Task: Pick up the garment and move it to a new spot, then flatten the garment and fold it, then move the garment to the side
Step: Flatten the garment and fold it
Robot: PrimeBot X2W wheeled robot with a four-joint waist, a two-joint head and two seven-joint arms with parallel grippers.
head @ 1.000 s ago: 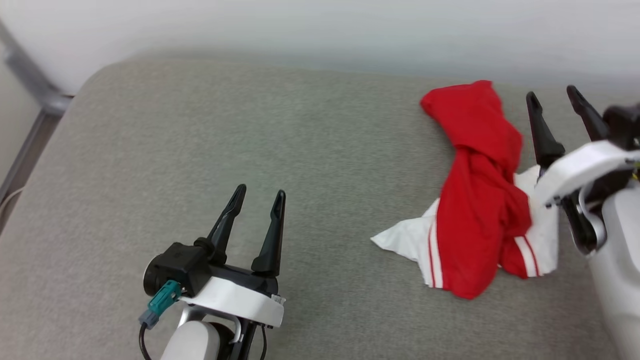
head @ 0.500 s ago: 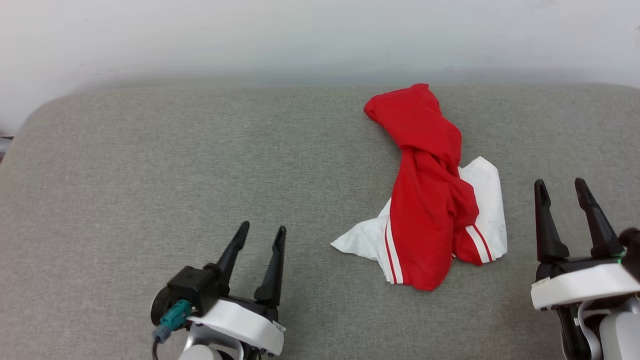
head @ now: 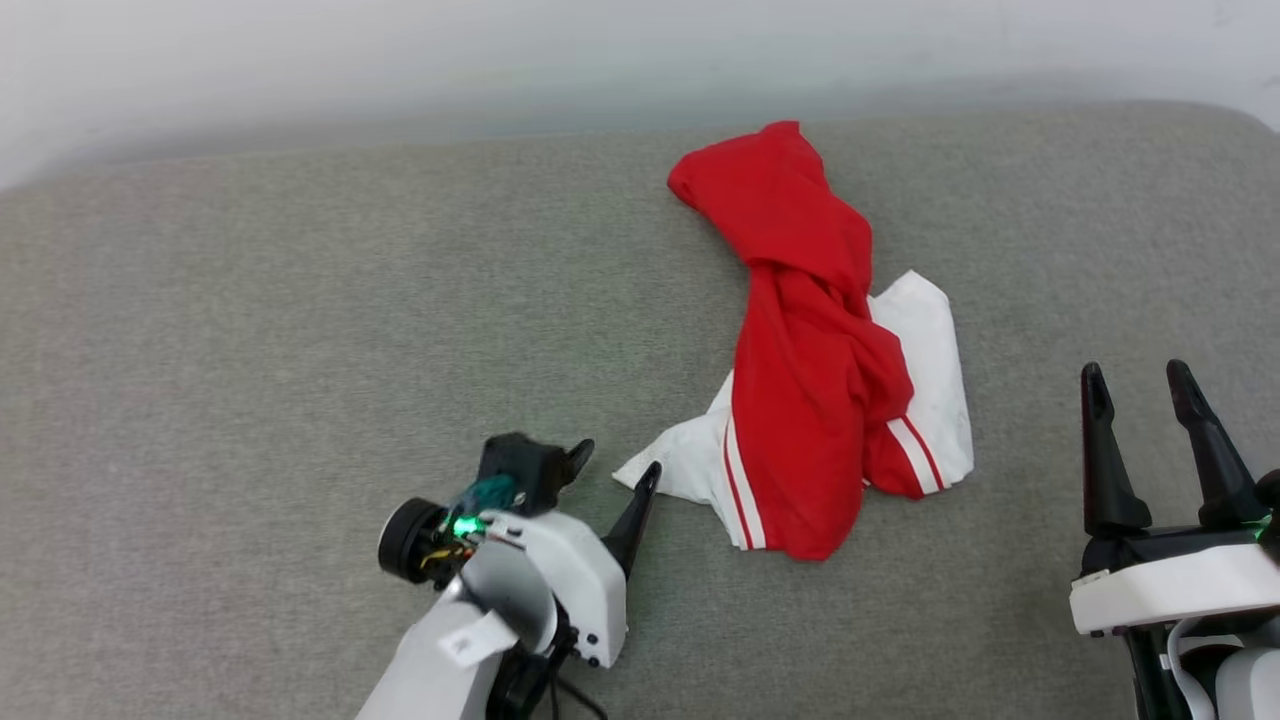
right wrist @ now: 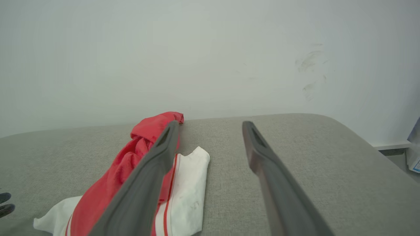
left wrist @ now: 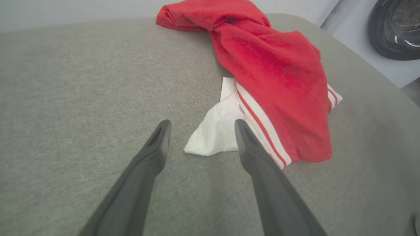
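Hovering low over the grey cushion, the left gripper is pointing toward the garment. Its jaws are standing wide apart and gripping nothing. — A.

Is it touching cloth? — B.

Cannot tell. The corner of the left white sleeve is lying just past the fingertips, roughly in line with the gap between them. In the head view, one fingertip is showing just beside that corner. — A.

And the right gripper? — B.

It is sitting at the lower right of the head view with its fingers pointing up. Its jaws are also spreading fully and holding nothing. It is hanging off to the garment's right, clear of it, with bare cushion showing between. — A.

How is the garment lying? — B.

It is lying crumpled, right of centre on the cushion. The red body is running as a twisted band from the far edge toward the robot. Both white sleeves are poking out at the near end, one on each side, each showing red-and-white stripes. — A.

Anything beyond it? — B.

A pale wall is rising behind the cushion. In the left wrist view, a dark glossy round thing is showing past the cushion's edge. — A.
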